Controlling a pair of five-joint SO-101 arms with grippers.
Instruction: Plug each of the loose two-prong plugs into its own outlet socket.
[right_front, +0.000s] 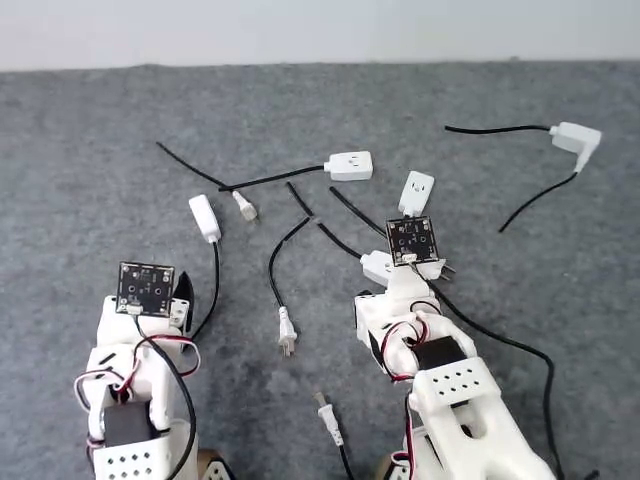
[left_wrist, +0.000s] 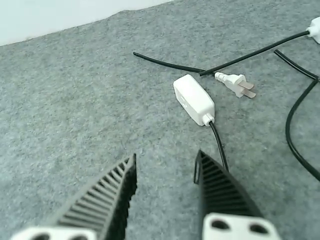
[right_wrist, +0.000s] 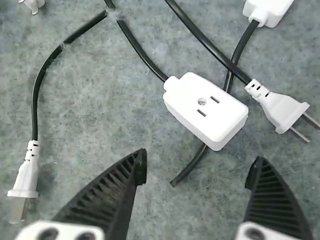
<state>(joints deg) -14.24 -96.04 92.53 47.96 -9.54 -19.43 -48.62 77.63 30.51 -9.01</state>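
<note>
In the left wrist view my left gripper is open above bare carpet. Ahead of it lie a white outlet socket on a black cord and a loose two-prong plug. In the right wrist view my right gripper is open, close over a white outlet socket lying face up. A loose plug rests just beside that socket, and another plug lies farther off. From above, the same socket sits under the right wrist, with further sockets beyond.
One more socket lies at the far right of the grey carpet. Loose plugs lie between the two arms. Black cords cross the middle and trail along the right arm.
</note>
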